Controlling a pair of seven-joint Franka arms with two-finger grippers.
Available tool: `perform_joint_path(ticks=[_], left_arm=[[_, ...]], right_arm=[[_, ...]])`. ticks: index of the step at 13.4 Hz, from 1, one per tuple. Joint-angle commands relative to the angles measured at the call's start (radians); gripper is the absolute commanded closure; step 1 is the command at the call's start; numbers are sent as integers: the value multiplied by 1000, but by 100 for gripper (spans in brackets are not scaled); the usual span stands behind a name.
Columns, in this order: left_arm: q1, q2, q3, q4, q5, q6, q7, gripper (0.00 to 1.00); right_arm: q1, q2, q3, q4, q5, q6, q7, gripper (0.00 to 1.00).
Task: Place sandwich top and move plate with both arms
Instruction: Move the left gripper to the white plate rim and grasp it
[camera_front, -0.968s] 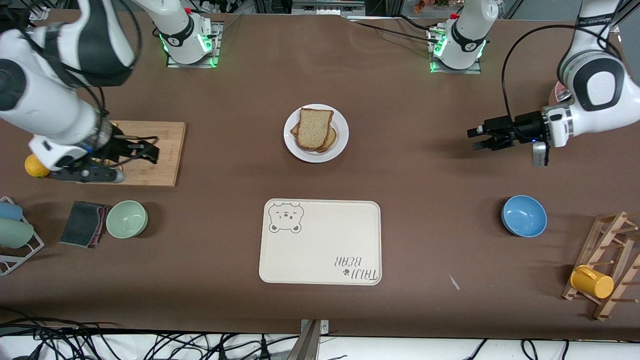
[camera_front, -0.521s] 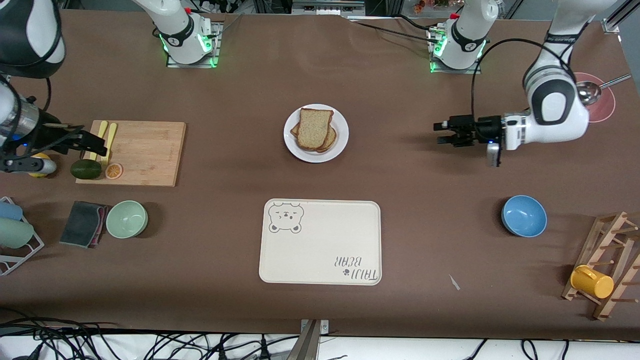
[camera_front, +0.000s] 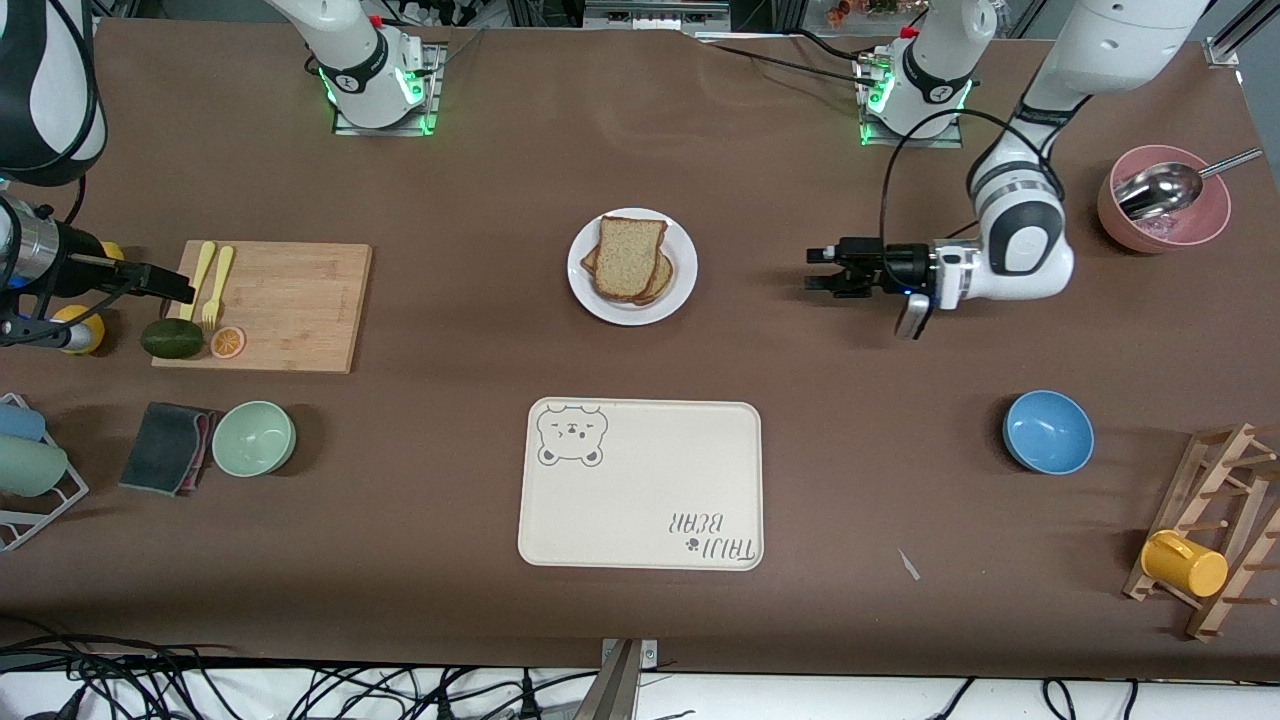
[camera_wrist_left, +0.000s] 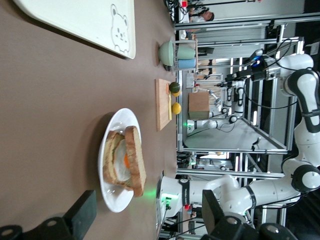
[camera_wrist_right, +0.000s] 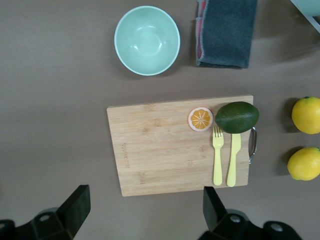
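Observation:
The white plate (camera_front: 682, 290) stands at the table's middle, its rim (camera_wrist_left: 112, 200) also showing in the left wrist view. On it, the sandwich top (camera_front: 628, 256), a speckled brown slice (camera_wrist_left: 136, 159), lies on a stack that includes an egg slice (camera_wrist_left: 119, 165). My left gripper (camera_front: 815, 271) hovers low over the table beside the plate, toward the left arm's end. It points at the plate, apart from it, open and empty (camera_wrist_left: 147, 212). My right gripper (camera_front: 180, 285) is over the cutting board's edge, open and empty (camera_wrist_right: 146, 205).
A cream bear tray (camera_front: 640, 485) lies nearer the camera than the plate. The cutting board (camera_front: 290, 305) carries an avocado (camera_front: 171, 338), an orange slice and yellow cutlery. Also on the table: a green bowl (camera_front: 253, 437), blue bowl (camera_front: 1047, 431), pink bowl with spoon (camera_front: 1163, 199) and mug rack (camera_front: 1215, 530).
My left gripper has travelled across the table toward the plate. The right arm has pulled back toward its end of the table, uncovering the cutting board.

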Motion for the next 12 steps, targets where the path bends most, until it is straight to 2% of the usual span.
perform_joint_path(ticks=[1, 3, 5, 9, 12], left_arm=[[-25, 69, -5, 8, -92, -7, 128, 7], [-40, 114, -25, 10, -149, -2, 189, 7], [-88, 131, -25, 8, -184, 16, 213, 5], [-152, 149, -25, 8, -209, 48, 219, 5], [-233, 151, -26, 13, -313, 120, 216, 5]], right_arm=[[-14, -11, 5, -1, -7, -17, -49, 0], [-14, -9, 8, 11, 26, 49, -52, 0], [-23, -16, 8, 15, 98, 74, -61, 0], [-29, -14, 30, 37, 86, 74, -61, 0], [-41, -14, 63, 37, 35, 79, -60, 0]])
